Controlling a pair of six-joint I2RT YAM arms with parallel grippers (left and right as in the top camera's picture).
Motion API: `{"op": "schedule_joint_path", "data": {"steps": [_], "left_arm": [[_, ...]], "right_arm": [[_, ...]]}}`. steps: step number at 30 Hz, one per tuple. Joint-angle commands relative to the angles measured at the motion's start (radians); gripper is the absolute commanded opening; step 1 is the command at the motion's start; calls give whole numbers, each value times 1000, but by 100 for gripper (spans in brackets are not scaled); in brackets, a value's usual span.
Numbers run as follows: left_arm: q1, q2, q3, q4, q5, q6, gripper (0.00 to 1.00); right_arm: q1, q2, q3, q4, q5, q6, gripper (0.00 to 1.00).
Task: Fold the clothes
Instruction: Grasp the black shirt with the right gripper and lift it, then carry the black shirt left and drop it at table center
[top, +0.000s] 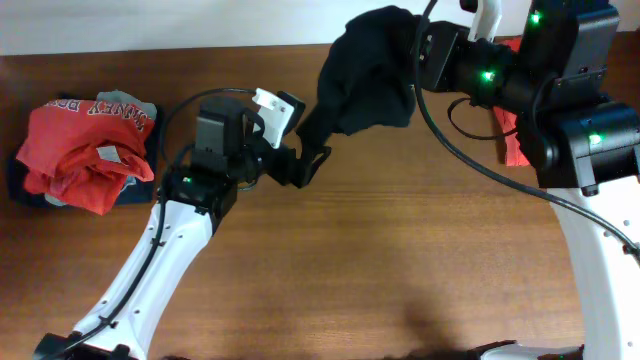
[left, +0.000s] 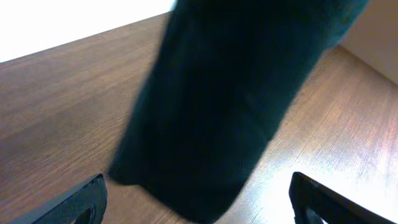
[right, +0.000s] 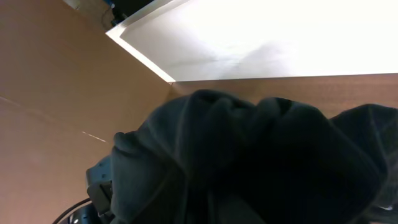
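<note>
Brown wooden table (top: 330, 260) ran under a white wall, and your two arms met over its far half. Your right gripper (top: 418, 55) had the black T-shirt (top: 365, 75) bunched up and lifted off the wood. The fingers themselves were buried in cloth, but the whole shirt hung from that hand, so call it clamped on the fabric. From the right wrist you saw little besides dark folds (right: 249, 155) filling the lower frame.

Your left gripper (top: 305, 163) sat right at the shirt's lowest hanging tip, jaws spread wide. In the left wrist view both fingers (left: 87, 199) showed at the bottom corners, with the black cloth (left: 217, 93) draped down between and ahead of them. Whether they touched it, you could not tell.

Over at the table's left edge lay the waiting pile: a crumpled red shirt (top: 75, 150) with white lettering on top, a grey one (top: 125, 105) behind it, and navy cloth (top: 30, 185) underneath. More red fabric (top: 512, 140) peeked out beneath your right arm.
</note>
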Motion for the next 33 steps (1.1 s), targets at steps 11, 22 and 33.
{"op": "schedule_joint_path", "data": {"steps": [11, 22, 33], "left_arm": [[-64, 5, -6, 36, -119, -13, 92], [-83, 37, -6, 37, -137, -13, 72], [-83, 37, -6, 35, -237, -16, 26]], "right_arm": [[35, -6, 23, 30, -21, 21, 4], [72, -6, 23, 56, -21, 21, 4], [72, -6, 23, 49, -19, 13, 4]]}}
